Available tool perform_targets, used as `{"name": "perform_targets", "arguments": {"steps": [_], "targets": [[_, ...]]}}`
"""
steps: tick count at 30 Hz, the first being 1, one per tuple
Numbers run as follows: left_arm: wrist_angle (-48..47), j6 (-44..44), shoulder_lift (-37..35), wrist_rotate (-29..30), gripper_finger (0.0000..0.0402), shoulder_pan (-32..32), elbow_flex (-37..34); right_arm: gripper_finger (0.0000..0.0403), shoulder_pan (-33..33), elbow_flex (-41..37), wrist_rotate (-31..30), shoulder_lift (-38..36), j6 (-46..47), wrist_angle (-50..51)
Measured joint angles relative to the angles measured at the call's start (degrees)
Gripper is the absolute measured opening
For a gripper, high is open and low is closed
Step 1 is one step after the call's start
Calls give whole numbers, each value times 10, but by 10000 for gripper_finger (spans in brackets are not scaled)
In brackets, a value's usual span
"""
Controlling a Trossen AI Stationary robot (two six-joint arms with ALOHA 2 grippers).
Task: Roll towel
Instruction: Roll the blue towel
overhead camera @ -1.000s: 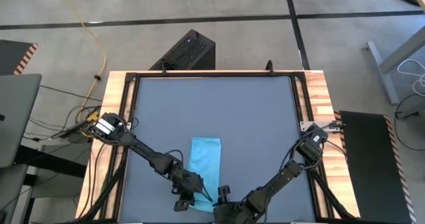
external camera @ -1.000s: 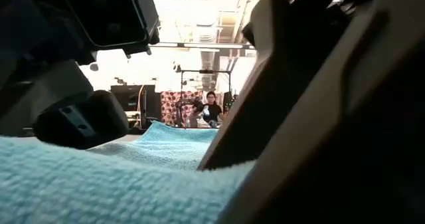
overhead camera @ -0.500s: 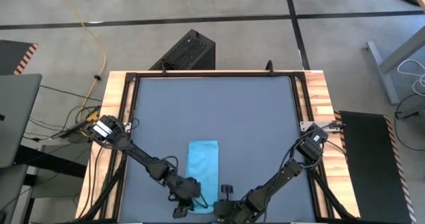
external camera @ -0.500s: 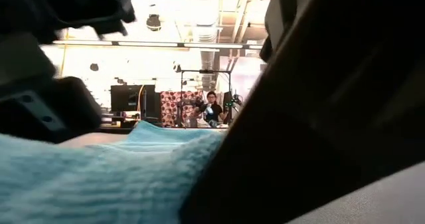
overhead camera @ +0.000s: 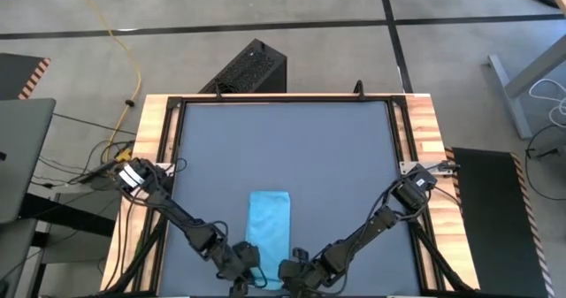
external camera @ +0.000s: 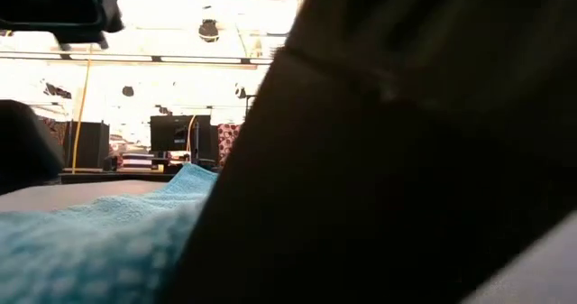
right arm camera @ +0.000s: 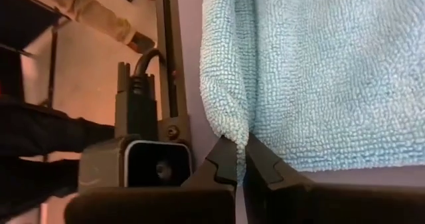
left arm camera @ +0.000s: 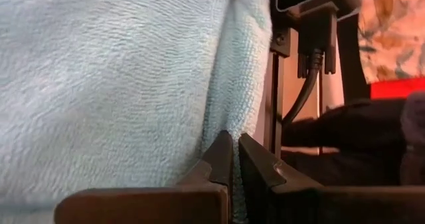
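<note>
The towel (overhead camera: 269,231) lies flat and mostly unrolled near the table's (overhead camera: 283,148) front edge, with left gripper (left arm camera: 234,159) and right gripper (right arm camera: 242,159) each pinching a near-end corner, so rolling has barely begun.

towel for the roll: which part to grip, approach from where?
Grip the near short edge of the towel, one corner per end effector, coming in low from the towel's left and right sides. It lies flat as a long narrow strip running away from the arms, so that edge probably starts the roll. Both wrist views show this: left end effector and right end effector are each shut on that hem.
</note>
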State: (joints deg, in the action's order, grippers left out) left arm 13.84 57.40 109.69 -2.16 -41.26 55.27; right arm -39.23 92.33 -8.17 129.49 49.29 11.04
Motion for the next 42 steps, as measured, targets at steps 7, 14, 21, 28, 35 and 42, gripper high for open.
{"name": "perform_targets", "arguments": {"steps": [7,14,21,28,35,42], "targets": [[7,64,0,69,0,-32,0,20,-11,0,5,1,68,-9],[-5,120,0,89,0,-47,0,20,-7,-19,15,1,114,-44],[-60,150,0,81,0,-50,0,20,21,-65,80,-1,220,-136],[-100,183,-2,79,2,-46,2,20,28,-74,110,-2,298,-142],[-99,166,-2,41,42,-22,1,20,27,-74,123,-1,362,-123],[-101,139,-2,-21,97,-5,1,20,28,-75,127,0,377,-122]]}}
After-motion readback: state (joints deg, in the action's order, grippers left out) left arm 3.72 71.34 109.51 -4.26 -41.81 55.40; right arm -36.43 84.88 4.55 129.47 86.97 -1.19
